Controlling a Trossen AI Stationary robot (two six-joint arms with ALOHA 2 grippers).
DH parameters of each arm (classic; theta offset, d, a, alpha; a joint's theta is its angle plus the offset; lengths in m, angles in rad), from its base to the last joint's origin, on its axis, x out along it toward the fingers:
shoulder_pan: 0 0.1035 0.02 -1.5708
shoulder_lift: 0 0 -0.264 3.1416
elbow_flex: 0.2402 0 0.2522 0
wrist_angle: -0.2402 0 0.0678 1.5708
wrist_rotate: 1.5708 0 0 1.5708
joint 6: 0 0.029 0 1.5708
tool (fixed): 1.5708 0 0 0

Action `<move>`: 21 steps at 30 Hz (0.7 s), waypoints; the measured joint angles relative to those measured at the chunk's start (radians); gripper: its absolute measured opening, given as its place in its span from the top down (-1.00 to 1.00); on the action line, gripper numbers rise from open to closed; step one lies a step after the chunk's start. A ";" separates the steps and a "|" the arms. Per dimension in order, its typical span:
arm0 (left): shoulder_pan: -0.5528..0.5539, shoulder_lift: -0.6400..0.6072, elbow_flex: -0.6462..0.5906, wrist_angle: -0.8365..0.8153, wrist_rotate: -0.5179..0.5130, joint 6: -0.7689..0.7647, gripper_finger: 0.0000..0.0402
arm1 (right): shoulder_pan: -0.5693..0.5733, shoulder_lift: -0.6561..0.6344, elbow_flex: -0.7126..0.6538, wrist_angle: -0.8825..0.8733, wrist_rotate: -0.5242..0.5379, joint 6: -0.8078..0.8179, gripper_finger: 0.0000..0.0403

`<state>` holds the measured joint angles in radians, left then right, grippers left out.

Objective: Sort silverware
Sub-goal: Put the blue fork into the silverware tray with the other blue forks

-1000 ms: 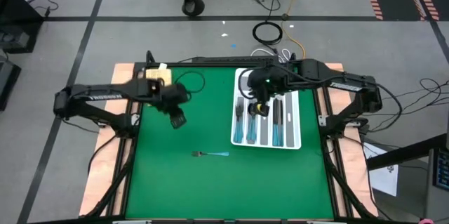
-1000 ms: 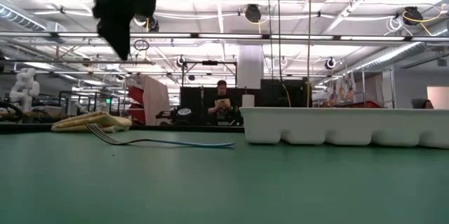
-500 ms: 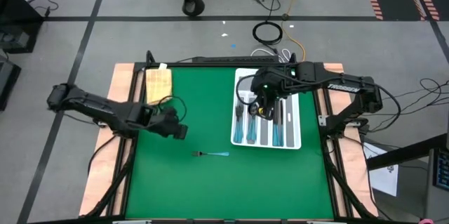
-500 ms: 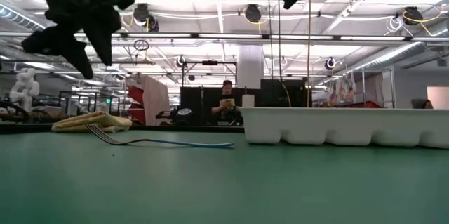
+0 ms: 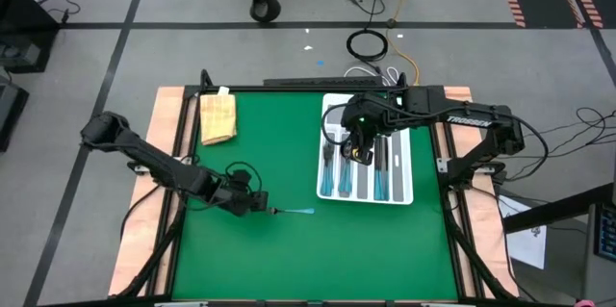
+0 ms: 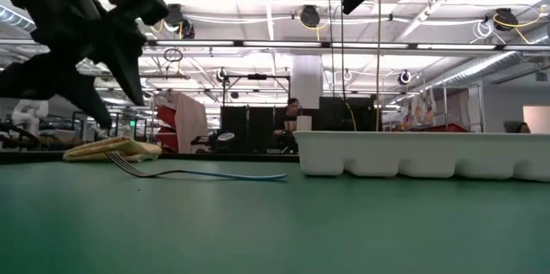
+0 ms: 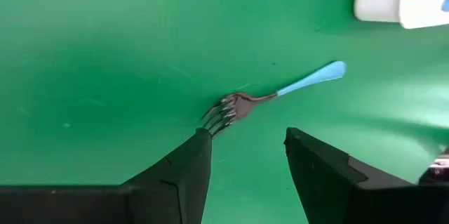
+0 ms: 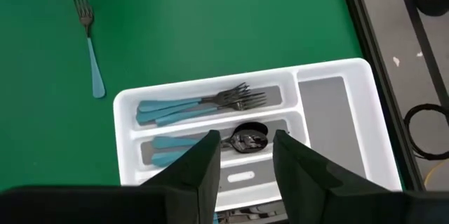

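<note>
One fork (image 5: 291, 212) with a dark head and a light blue handle lies flat on the green mat, also seen in the left wrist view as the fork (image 7: 270, 94). My left gripper (image 7: 245, 147) hovers open just short of its tines, low over the mat (image 5: 258, 203). The white tray (image 5: 409, 167) at the right holds more silverware: forks (image 8: 203, 104) in one slot and spoons in the slot beside it. My right gripper (image 8: 245, 150) hangs open high above the tray (image 5: 361, 148), with nothing between its fingers.
A folded yellow cloth (image 5: 218, 116) lies at the mat's far left corner. One wide tray compartment (image 8: 323, 112) shows bare. Black frame rails run along the mat's edges. Bare green mat stretches between the fork and the near edge.
My left gripper has swung from near the yellow cloth toward the table's near edge and down, rolling its wrist, and now stands just left of the fork's tines. The fork has not moved.
</note>
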<state>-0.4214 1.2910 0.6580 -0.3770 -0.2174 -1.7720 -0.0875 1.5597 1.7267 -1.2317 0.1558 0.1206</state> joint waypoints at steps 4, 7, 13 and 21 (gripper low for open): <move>-0.016 0.055 -0.004 0.043 0.012 -0.042 0.06 | 0.000 0.000 0.000 0.002 0.000 -0.002 0.41; -0.026 0.073 -0.004 0.052 0.018 -0.056 0.06 | 0.000 0.000 0.000 0.002 0.000 -0.002 0.41; -0.026 0.109 -0.004 0.091 0.015 -0.055 0.06 | 0.000 0.000 0.000 0.001 0.000 -0.002 0.41; -0.026 0.175 -0.004 0.142 0.015 -0.048 0.06 | 0.000 0.000 0.000 0.001 0.000 -0.003 0.41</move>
<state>-0.4473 1.4655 0.6544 -0.2347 -0.2020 -1.8202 -0.0875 1.5597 1.7267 -1.2307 0.1555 0.1181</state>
